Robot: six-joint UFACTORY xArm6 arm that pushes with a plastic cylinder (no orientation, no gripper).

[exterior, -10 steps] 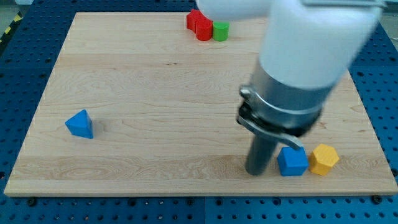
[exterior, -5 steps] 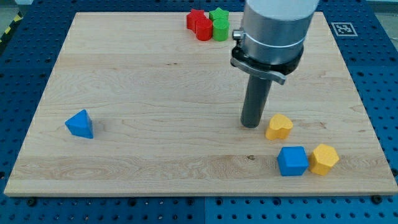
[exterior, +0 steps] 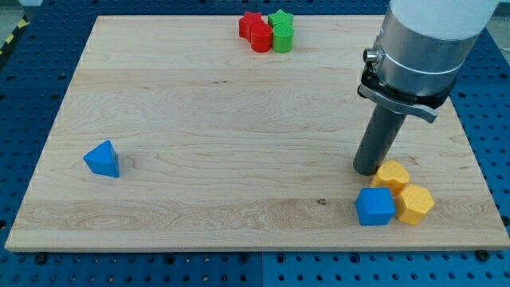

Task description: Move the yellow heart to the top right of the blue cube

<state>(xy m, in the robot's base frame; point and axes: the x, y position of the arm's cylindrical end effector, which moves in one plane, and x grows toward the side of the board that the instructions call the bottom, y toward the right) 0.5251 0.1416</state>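
Observation:
The yellow heart (exterior: 392,174) lies just above the blue cube (exterior: 374,206), slightly to its right, and touches or nearly touches it. A yellow hexagonal block (exterior: 416,203) sits against the cube's right side, just below the heart. My tip (exterior: 366,170) stands on the board right at the heart's left edge, above the blue cube.
A blue triangular block (exterior: 102,159) lies at the view's left. At the view's top, a red star-like block (exterior: 252,23), a red block (exterior: 261,37), a green star (exterior: 280,18) and a green block (exterior: 282,37) are clustered. The wooden board's (exterior: 199,112) bottom edge is close below the cube.
My tip moved from left of the blue cube up and then right. The yellow heart slid right and down, from apart to above the cube, beside the hexagonal block.

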